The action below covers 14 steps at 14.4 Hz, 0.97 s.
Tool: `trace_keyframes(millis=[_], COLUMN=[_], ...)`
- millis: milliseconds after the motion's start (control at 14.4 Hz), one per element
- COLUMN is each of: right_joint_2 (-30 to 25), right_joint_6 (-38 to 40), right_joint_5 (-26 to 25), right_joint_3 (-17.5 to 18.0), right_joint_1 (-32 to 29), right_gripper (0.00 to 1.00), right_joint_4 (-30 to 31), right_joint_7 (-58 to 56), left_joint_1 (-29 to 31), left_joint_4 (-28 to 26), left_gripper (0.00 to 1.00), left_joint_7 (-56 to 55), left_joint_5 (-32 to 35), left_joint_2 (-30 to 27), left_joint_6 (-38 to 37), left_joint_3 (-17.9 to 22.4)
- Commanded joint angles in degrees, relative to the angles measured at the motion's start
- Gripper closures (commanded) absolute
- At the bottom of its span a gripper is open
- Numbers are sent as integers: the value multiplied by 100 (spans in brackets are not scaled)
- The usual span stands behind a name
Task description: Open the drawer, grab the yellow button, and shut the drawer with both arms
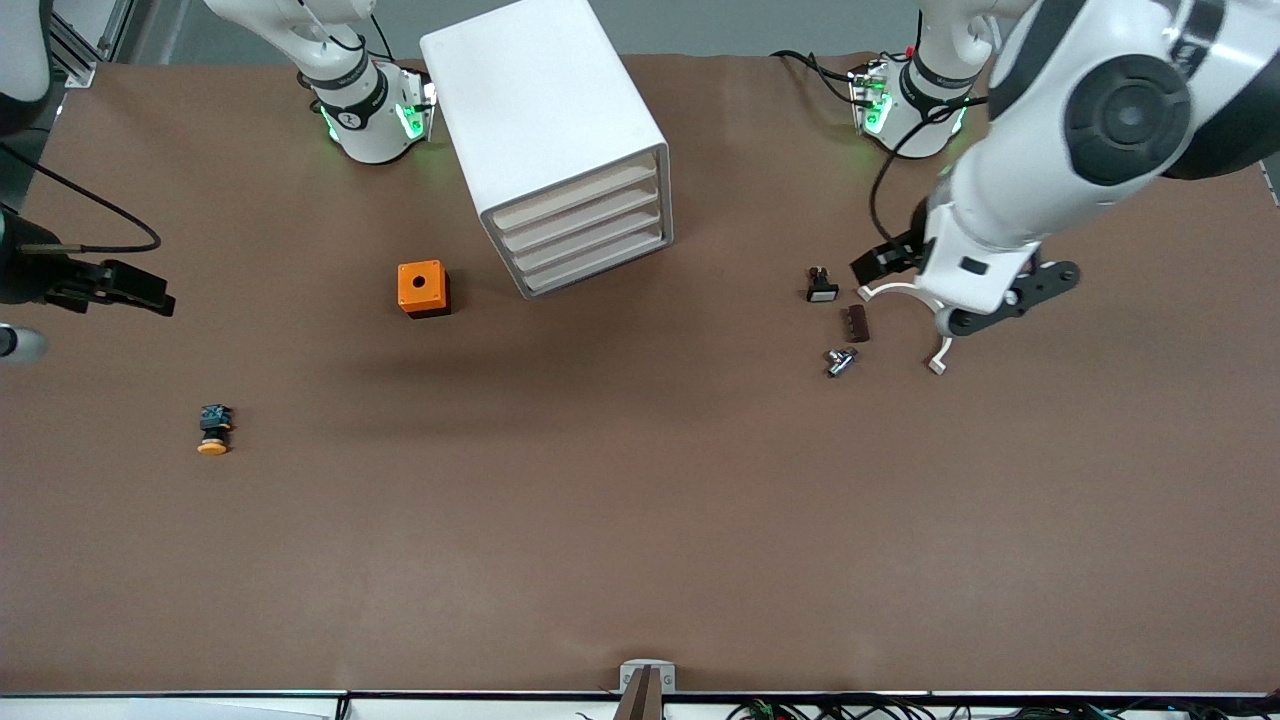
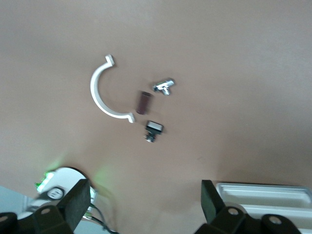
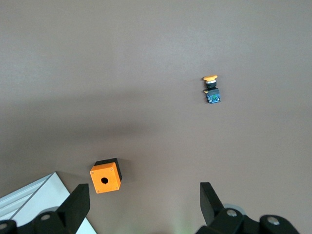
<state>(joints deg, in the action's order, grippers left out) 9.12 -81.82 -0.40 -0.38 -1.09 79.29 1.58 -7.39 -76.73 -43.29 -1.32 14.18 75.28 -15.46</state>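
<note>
Nearest the front camera lay the button (image 1: 213,431), out on the bare brown table (image 1: 640,540) toward my right arm's end, its orange-yellow cap pointing at that camera and its dark body farther from it. It was not inside anything: the cabinet (image 1: 548,130) stood well apart, farther from the camera and midway between my two bases, and all four of its fronts sat flush, the drawer (image 1: 575,198) at the top among them. An orange box (image 1: 422,288) with a hole stood near the cabinet, between it and the button. My right gripper (image 3: 144,204) hung high over the table with its fingers wide apart and nothing between them, the button and the orange box both showing below it. My left gripper (image 2: 145,204) hovered just as empty and spread, over a cluster of small parts: a white curved clip (image 1: 912,310), a brown block (image 1: 857,323), a small metal fitting (image 1: 840,361) and a small black part (image 1: 821,285) with a white face. I judged that the task stood at its very start, the drawer unopened. Next, I thought, one arm would have to reach that top front and hook its edge squarely, while the other steadied the cabinet.
</note>
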Motion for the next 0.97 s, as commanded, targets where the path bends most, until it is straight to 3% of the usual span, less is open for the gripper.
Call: trace_keyframes(millis=[0, 139, 486, 833, 902], right_joint_2=[2, -77, -376, -630, -692], right_joint_6=[341, 439, 483, 475, 448], right_joint_5=[-13, -13, 119, 127, 127], right_joint_3=[30, 38, 30, -5, -23], right_joint_1=[-41, -15, -14, -41, -23], right_gripper=[0, 0, 0, 0, 0], right_joint_4=[-204, -204, -125, 279, 375], right_joint_7=[-9, 87, 79, 88, 88], left_joint_1=[474, 685, 510, 466, 475], left_joint_4=[-228, -666, -1467, -3187, -3321], left_gripper=[0, 0, 0, 0, 0], left_joint_7=[916, 1644, 3272, 4238, 4589], left_joint_5=[80, 97, 141, 141, 150], left_joint_2=[-336, -783, -1628, -2893, -2964], left_joint_6=[-206, -225, -137, 1257, 1452], left_joint_3=[-89, -10, 1026, 1571, 1633])
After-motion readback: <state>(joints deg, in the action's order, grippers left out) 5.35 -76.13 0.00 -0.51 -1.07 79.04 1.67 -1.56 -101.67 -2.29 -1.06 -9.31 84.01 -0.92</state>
